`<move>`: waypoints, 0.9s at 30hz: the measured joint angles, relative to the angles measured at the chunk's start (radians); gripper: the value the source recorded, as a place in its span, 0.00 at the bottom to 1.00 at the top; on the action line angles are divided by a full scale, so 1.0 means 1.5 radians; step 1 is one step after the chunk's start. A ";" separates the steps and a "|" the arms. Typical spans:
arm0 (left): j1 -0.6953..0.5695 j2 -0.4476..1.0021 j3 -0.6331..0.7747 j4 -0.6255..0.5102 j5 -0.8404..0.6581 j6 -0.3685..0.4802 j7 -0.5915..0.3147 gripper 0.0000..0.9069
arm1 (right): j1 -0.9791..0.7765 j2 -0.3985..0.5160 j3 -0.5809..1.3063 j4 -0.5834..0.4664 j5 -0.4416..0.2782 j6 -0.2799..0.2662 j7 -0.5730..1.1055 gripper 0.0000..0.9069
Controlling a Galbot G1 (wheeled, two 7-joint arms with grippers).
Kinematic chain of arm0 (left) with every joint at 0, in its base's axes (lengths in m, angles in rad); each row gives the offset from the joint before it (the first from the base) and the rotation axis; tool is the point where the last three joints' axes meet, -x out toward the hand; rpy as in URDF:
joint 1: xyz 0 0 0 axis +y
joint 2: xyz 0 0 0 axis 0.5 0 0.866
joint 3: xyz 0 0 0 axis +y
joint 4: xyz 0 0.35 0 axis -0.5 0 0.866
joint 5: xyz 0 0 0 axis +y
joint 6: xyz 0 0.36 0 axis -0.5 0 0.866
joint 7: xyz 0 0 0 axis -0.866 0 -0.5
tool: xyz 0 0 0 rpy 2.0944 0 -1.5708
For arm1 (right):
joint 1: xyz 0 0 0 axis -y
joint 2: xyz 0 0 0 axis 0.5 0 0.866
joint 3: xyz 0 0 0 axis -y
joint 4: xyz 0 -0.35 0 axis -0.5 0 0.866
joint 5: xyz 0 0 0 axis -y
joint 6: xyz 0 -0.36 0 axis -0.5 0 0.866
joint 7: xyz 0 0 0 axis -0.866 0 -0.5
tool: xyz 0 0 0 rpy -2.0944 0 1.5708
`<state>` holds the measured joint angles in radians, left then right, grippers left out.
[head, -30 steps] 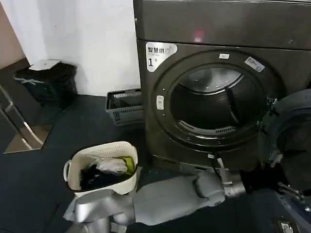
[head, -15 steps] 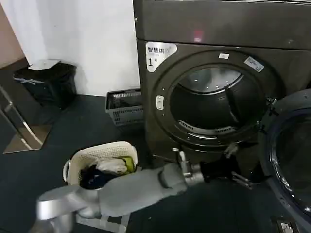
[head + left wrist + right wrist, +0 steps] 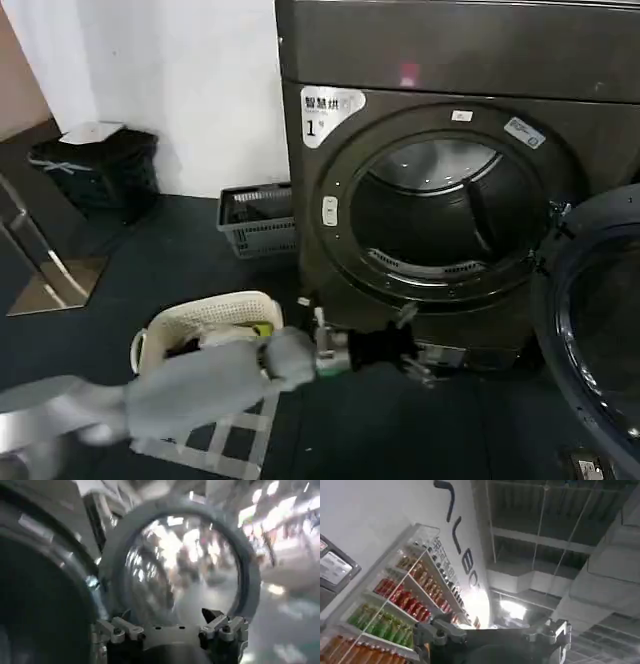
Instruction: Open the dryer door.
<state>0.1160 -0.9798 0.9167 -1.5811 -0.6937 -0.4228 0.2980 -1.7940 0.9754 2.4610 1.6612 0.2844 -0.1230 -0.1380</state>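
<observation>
dryer door (image 3: 600, 330) hangs swung wide at the right of the dryer (image 3: 450, 60), drum exposed, so the opening looks done. my left gripper (image 3: 412, 350) sits low by the front panel, released, gripping nothing. right gripper (image 3: 495, 630): can't tell.

White wall (image 3: 190, 90), dark floor (image 3: 150, 260); shelves (image 3: 405, 605) of perhaps bottles.

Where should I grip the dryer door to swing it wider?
Judging by its pose, take the dryer door by its free chrome rim, coming from the drum side: it hangs open, hinged at the dryer's right. The left gripper sits below the opening.
</observation>
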 joint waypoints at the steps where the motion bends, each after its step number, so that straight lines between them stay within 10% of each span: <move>1: -0.004 0.012 0.003 -0.007 0.003 0.013 0.000 1.00 | 0.001 0.000 -0.001 0.000 0.000 0.000 0.000 1.00; 27: -0.142 0.290 0.052 -0.042 0.105 0.357 0.081 1.00 | 0.006 -0.029 0.036 0.000 0.010 0.008 0.013 1.00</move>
<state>-0.0970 -0.5451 0.9945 -1.6446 -0.5361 0.1126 0.4190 -1.7848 0.9325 2.5146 1.6608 0.2999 -0.1110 -0.1182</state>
